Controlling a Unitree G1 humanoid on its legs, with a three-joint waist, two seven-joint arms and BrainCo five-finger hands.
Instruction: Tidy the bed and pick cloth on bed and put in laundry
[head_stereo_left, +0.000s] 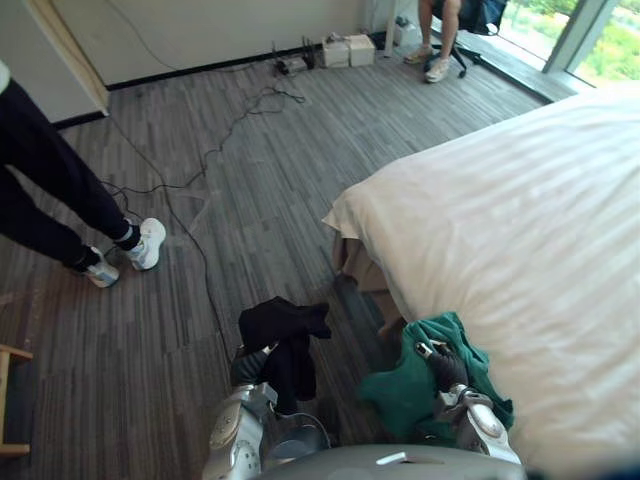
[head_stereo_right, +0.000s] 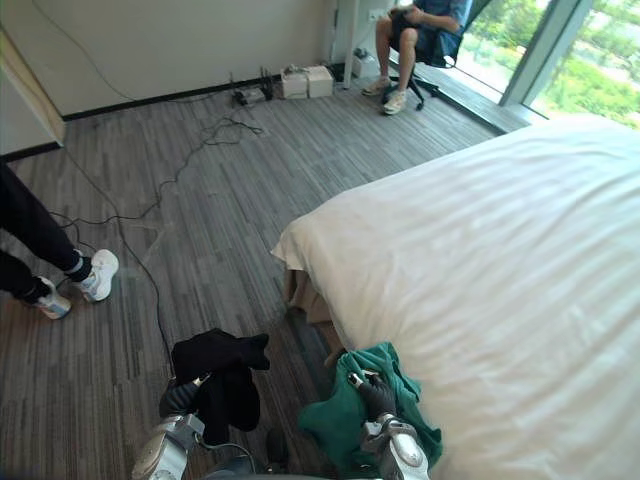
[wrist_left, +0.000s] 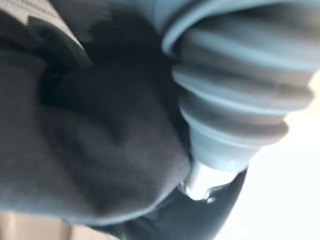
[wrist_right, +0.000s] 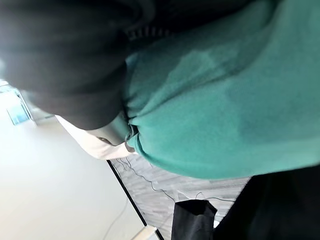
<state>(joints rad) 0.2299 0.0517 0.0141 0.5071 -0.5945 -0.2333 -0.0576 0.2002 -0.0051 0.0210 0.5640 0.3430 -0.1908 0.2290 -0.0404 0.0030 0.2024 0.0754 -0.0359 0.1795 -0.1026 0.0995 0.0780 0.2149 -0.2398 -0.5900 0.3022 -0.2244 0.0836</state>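
black cloth (head_stereo_left: 285, 335) dangling, green cloth (head_stereo_left: 415, 380) apparently bunched

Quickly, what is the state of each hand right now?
Left hand: closed, holding the black cloth.
Right hand: closed, holding the green cloth.

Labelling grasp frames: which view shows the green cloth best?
Left eye view: the whole green cloth shows, gripped in the right hand at the edge of the bed. Right eye view has it lower, near the frame edge; right wrist view gives a close fabric patch.
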